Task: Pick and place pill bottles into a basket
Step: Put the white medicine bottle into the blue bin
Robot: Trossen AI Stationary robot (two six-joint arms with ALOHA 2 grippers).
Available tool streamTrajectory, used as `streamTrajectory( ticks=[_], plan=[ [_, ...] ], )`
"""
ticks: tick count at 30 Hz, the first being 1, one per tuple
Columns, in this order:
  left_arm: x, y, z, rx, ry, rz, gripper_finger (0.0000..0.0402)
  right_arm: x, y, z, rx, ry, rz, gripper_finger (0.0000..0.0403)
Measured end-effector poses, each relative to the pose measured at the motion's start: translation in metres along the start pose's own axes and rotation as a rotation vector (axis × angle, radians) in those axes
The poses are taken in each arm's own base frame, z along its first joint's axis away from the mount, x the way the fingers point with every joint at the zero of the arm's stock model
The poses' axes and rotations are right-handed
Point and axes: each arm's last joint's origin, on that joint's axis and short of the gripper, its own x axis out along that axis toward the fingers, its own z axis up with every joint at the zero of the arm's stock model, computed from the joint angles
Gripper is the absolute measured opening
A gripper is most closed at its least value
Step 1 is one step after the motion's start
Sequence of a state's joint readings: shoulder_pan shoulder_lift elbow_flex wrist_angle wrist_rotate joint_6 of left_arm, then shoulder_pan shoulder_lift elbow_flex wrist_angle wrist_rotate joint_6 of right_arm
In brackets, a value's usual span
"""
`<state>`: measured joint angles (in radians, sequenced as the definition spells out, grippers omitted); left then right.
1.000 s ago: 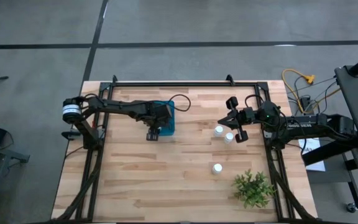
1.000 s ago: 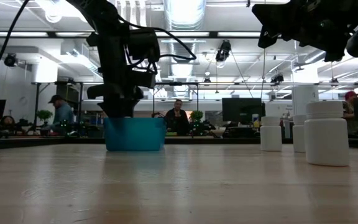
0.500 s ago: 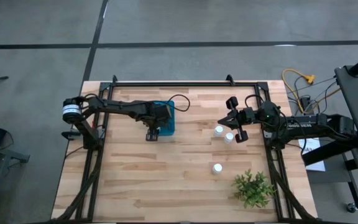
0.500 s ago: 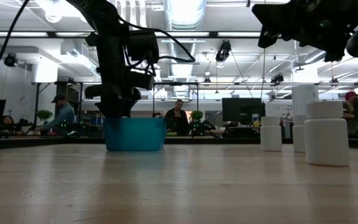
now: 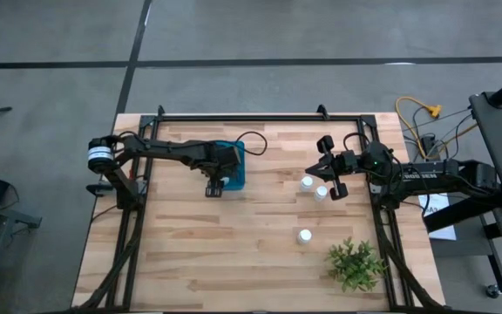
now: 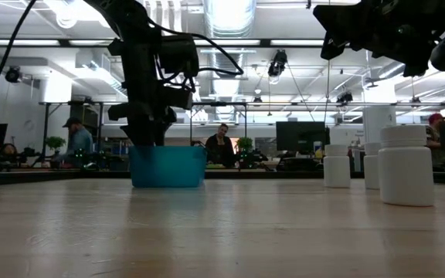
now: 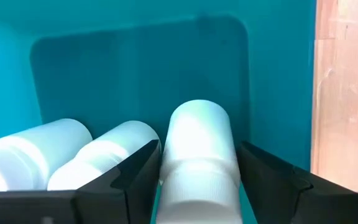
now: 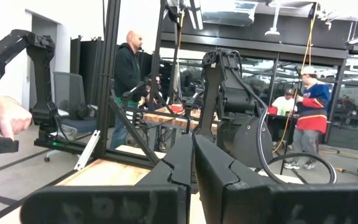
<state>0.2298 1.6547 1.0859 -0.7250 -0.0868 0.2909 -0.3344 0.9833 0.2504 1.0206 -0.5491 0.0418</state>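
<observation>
We see the left gripper (image 7: 197,177) lowered into the blue basket (image 5: 233,166) at the table's left-centre, its fingers closed around a white pill bottle (image 7: 197,158) with a ribbed cap. Two more white bottles (image 7: 73,155) lie just beside it inside the basket. Three upright pill bottles (image 5: 312,187) stand on the wooden table to the right. Near them, the right gripper (image 5: 331,166) hovers, clenched empty.

basket (image 5: 235,166) interior hidden overhead, perhaps by left claw (image 5: 216,185)
</observation>
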Motion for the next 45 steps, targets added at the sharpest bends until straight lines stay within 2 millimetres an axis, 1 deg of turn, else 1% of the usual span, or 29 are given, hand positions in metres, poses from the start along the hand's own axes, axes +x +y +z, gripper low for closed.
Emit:
streamTrajectory(
  ticks=[8,13,16,19,26,30,40,45],
  plan=[
    [0.0016,-0.001,-0.0029,-0.046,0.032,-0.008,0.0193,-0.0001,-0.0001,0.0,0.001,0.0,-0.001,0.0009],
    [0.0039,-0.0015,-0.0039,-0.045,0.048,-0.013,0.018,0.0,-0.0001,0.0,0.0,0.0,-0.001,0.0009],
    [0.0036,-0.0012,-0.0035,-0.045,0.046,-0.012,0.0178,0.0,-0.0001,0.0001,0.0,0.0,-0.001,0.0009],
    [0.0034,-0.0009,-0.0032,-0.046,0.046,-0.012,0.0187,0.0,-0.0001,0.0,0.0,0.0,-0.001,0.0009],
    [0.0042,-0.001,-0.0032,-0.046,0.049,-0.012,0.0223,0.0,-0.0001,0.0,0.0,0.0,-0.001,0.0009],
    [0.0042,-0.0008,-0.0033,-0.047,0.05,-0.011,0.0235,0.0,-0.0001,0.0,0.0,0.0,-0.001,0.0009],
    [0.0036,-0.0009,-0.0034,-0.047,0.05,-0.009,0.0238,0.0,0.0001,0.0,0.0,0.0,0.0,0.0009],
    [-0.0014,-0.0006,-0.004,-0.048,0.037,-0.006,0.0238,0.0,0.0,0.0,0.0,0.0,0.0,0.0009]
  ],
)
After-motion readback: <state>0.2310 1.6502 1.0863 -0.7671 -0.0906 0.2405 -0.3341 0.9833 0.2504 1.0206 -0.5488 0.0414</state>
